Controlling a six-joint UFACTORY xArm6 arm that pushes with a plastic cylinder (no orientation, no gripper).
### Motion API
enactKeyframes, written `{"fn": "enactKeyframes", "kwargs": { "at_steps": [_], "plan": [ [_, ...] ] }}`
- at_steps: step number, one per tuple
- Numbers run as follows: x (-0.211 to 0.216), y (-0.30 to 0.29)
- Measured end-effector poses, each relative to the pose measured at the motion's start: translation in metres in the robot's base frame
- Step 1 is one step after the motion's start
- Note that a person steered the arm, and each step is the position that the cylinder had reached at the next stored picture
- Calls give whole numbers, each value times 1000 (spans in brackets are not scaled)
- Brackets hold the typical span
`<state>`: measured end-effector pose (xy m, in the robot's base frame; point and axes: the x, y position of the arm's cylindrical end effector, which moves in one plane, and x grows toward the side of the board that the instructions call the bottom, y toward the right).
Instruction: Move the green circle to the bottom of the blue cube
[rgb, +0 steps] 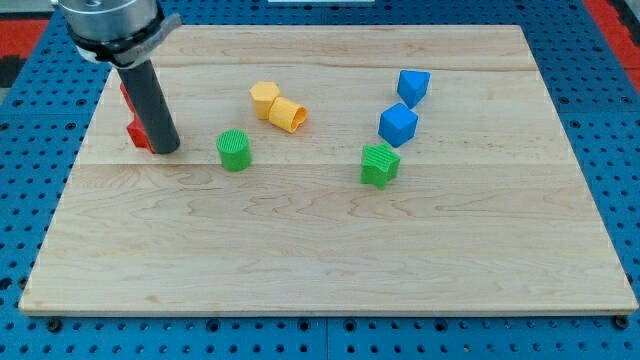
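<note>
Tip (166, 150) left of green circle (234, 150), touching red block (138, 133).

tabletop (330, 260): pale wooden board with visible plank seams, lying on a blue perforated surface (610, 100).
red block (137, 132): near the view's left edge of the board, partly hidden, shape unclear.
yellow blocks: two touching, one faceted (264, 97), one a cylinder lying on its side (288, 115), toward the view's top centre.
green star-like block (379, 164): right of centre.
blue block (412, 86): wedge-like, toward the view's top right.
</note>
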<state>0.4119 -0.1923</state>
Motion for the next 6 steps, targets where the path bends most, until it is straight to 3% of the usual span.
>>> {"fn": "enactKeyframes", "kwargs": {
  "at_steps": [1, 3, 6],
  "plan": [
    [-8, -14],
    [8, 12],
    [24, 137]
  ]
}}
